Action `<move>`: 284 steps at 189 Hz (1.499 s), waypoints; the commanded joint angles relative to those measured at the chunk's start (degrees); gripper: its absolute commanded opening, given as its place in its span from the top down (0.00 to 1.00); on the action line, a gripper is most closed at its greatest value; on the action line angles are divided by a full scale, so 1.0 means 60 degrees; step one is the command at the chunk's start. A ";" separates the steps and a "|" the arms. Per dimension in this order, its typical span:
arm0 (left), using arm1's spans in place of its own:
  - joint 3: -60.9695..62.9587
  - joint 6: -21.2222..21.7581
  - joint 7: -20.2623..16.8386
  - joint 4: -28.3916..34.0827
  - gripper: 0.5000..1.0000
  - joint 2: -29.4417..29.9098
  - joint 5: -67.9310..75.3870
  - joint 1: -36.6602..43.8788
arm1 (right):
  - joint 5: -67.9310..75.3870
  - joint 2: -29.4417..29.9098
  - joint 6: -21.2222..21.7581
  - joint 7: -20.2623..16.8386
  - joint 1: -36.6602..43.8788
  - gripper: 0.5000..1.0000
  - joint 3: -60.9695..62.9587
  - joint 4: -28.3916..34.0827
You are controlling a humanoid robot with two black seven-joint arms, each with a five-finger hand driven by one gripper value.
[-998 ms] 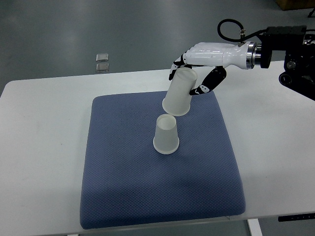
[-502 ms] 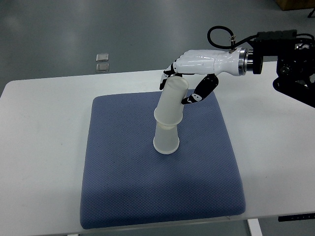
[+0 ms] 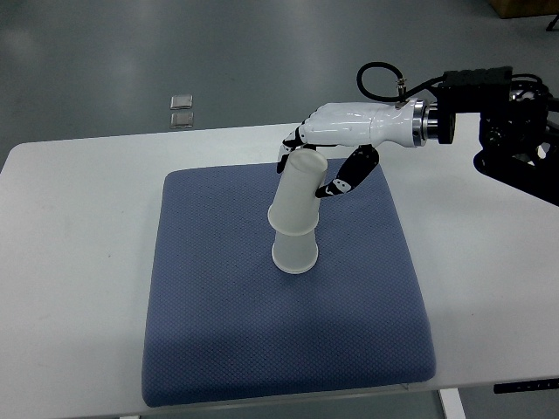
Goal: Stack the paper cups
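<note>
My right hand is closed around the upper cup, fingers wrapped over its closed end, thumb on the side nearer me. That cup is upside down and tilted, its open rim set over the top of the lower cup, which stands upside down on the blue mat, slightly toward the far edge from the mat's middle. I judge both cups very light, thin-walled and easily crushed, and the lower one is unanchored, so a sideways push would tip it. The hold belongs high on the wall near the stiff base, with light pressure. The far fingers are mostly hidden behind the cup. Whether the rim sits evenly all round I cannot confirm; it appears seated on the near side only. My left hand is out of view.
</note>
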 commanded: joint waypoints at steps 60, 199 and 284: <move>0.0002 0.0000 0.0002 0.0000 0.00 0.0000 0.0000 0.0000 | -0.0097 0.0123 -0.0049 -0.0008 -0.0163 1.00 -0.0014 -0.0001; 0.0002 0.0000 0.0002 0.0000 0.00 0.0000 0.0000 0.0000 | -0.0112 0.0108 -0.0019 -0.0023 -0.0324 0.26 -0.0029 -0.0001; 0.0002 0.0000 0.0002 0.0000 0.00 0.0000 0.0000 0.0000 | -0.0053 0.0123 -0.0049 -0.0008 -0.0442 0.20 0.0000 -0.0016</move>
